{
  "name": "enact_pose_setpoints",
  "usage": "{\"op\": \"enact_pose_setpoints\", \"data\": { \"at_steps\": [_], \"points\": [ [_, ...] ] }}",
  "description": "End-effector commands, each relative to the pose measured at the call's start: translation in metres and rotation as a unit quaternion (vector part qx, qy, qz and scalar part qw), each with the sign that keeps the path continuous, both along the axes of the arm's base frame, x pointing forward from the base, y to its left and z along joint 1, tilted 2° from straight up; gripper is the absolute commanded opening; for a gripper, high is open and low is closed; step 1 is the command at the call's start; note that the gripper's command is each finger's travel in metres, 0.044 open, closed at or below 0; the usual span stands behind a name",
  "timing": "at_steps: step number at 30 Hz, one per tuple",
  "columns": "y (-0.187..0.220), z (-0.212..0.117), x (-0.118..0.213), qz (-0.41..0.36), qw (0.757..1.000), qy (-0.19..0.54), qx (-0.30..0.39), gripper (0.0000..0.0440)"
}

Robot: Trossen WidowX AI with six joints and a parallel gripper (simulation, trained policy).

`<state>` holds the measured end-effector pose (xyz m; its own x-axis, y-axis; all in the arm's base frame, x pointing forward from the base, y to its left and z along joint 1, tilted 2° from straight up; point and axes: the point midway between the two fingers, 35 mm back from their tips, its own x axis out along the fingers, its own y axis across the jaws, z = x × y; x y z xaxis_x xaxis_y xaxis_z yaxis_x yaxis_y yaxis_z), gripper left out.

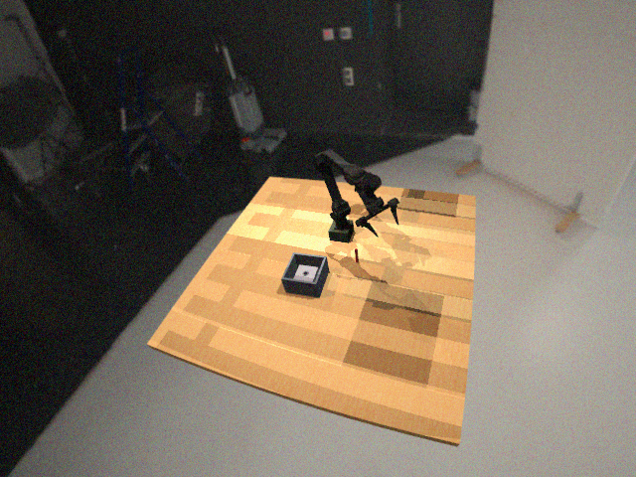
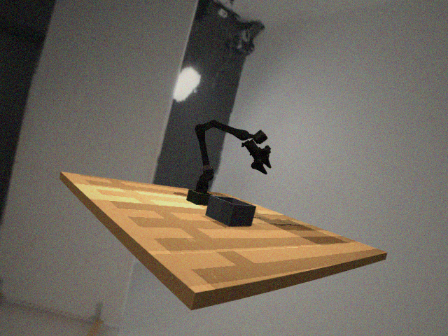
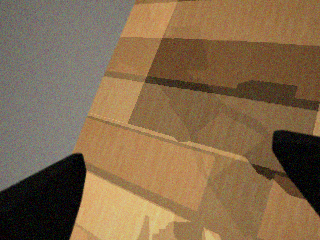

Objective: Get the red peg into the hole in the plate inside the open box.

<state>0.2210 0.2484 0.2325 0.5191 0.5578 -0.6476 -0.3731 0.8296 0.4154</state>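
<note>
In the top view, the thin red peg [image 1: 356, 255] stands on the light-and-dark wooden table top [image 1: 266, 375] [image 2: 173, 260] [image 3: 150, 165], outside the square dark blue-grey open box [image 1: 303, 287] [image 2: 231, 213] and near it. A white plate [image 1: 298, 275] with a small dark hole [image 1: 306, 272] shows at the bottom of the box, with no peg in it. The black two-fingered gripper [image 1: 377, 230] [image 2: 269, 170] [image 3: 180, 151] hangs above the table, fingers spread wide, nothing between them. The peg looks upright, though it is so slim here that a slight lean could go unseen.

In the exterior view, the black jointed arm [image 2: 203, 146] [image 1: 332, 190] arches up from its base and the gripper hangs tilted, well above the box's rim. The peg cannot be made out from this side.

In the wrist view, the two dark fingers stand far apart at either side, with only table planks and shadows beyond; no peg shows between them.

I judge the step in hand to be the approach, before any grasp. The next move calls for swinging the gripper over the peg, pointing it downward and lowering it with the fingers astride the peg before closing.
</note>
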Motion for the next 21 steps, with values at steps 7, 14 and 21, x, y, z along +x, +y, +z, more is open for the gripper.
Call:
{"op": "enact_pose_setpoints", "data": {
  "at_steps": [7, 14, 21],
  "points": [
    [-0.044, -0.038, 0.009, -0.115, 0.988, 0.097, -0.038, 0.0440],
    [-0.076, -0.071, 0.004, -0.201, 0.962, 0.172, -0.072, 0.0440],
    [-0.104, -0.102, -0.009, -0.283, 0.921, 0.243, -0.109, 0.0440]
  ]
}}
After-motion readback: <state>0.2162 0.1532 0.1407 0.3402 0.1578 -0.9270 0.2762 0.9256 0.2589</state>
